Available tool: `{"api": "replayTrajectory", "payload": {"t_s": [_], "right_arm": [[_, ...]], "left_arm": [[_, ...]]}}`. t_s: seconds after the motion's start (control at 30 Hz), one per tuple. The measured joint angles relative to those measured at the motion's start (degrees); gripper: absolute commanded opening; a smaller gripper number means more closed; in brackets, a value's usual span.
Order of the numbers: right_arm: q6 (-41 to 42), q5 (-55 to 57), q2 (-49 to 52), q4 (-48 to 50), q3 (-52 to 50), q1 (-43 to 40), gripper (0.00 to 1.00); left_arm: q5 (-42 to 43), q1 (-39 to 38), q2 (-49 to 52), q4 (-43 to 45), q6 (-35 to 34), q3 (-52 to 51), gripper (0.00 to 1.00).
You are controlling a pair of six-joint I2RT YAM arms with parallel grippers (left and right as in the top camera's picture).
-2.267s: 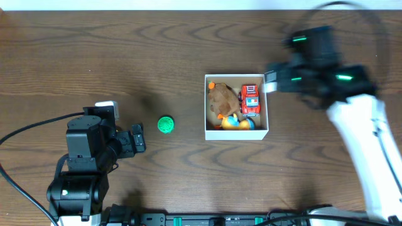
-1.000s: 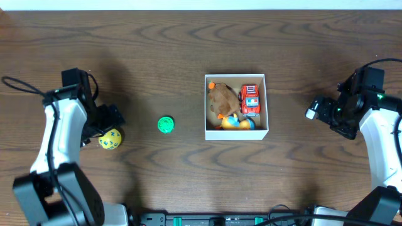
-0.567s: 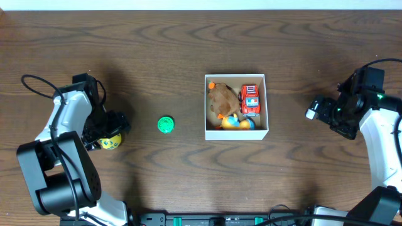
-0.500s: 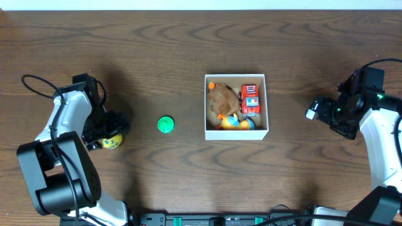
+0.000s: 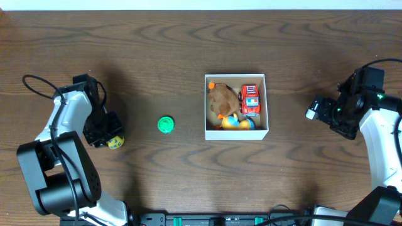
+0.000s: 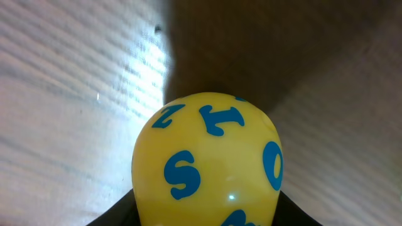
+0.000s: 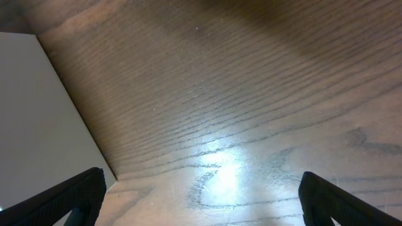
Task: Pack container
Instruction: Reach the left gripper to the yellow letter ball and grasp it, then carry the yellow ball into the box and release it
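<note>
The container (image 5: 236,134), a white-walled square box, sits at the table's centre. It holds a brown plush toy (image 5: 220,98), a red truck (image 5: 250,99) and a yellow and orange toy (image 5: 233,122). At the far left my left gripper (image 5: 108,135) is shut on a yellow ball with blue letters (image 5: 115,143). In the left wrist view the ball (image 6: 207,157) fills the space between the black fingers (image 6: 116,216), which press on both of its sides. My right gripper (image 5: 317,110) stands open right of the container, with only bare wood between its fingertips (image 7: 81,188).
A green round toy (image 5: 165,124) lies on the wood between the ball and the container. The container's pale outer wall (image 7: 38,113) fills the left of the right wrist view. Cables trail from both arms near the table's side edges.
My left gripper has lowered onto the yellow ball and closed its jaws on it. The right arm has moved away to the right; the green toy and the container have not moved.
</note>
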Motion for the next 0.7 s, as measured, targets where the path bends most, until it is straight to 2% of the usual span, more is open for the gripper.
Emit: {"api": "replayTrajectory", "payload": {"t_s": [0.17,0.3,0.5,0.7], "right_arm": [[0.0,0.0,0.0,0.0,0.0,0.0,0.99],[0.0,0.0,0.0,0.0,0.0,0.0,0.99],[0.0,-0.1,0.0,0.0,0.0,0.0,0.99],[0.0,-0.1,0.0,0.0,0.0,0.0,0.99]], "left_arm": [[0.0,-0.5,-0.3,-5.7,-0.4,3.4,0.25],[0.0,-4.5,-3.3,-10.2,-0.5,11.8,0.21],[0.0,-18.7,-12.4,-10.9,-0.6,23.3,0.21],[0.3,-35.2,-16.1,-5.7,-0.6,25.2,0.21]]}}
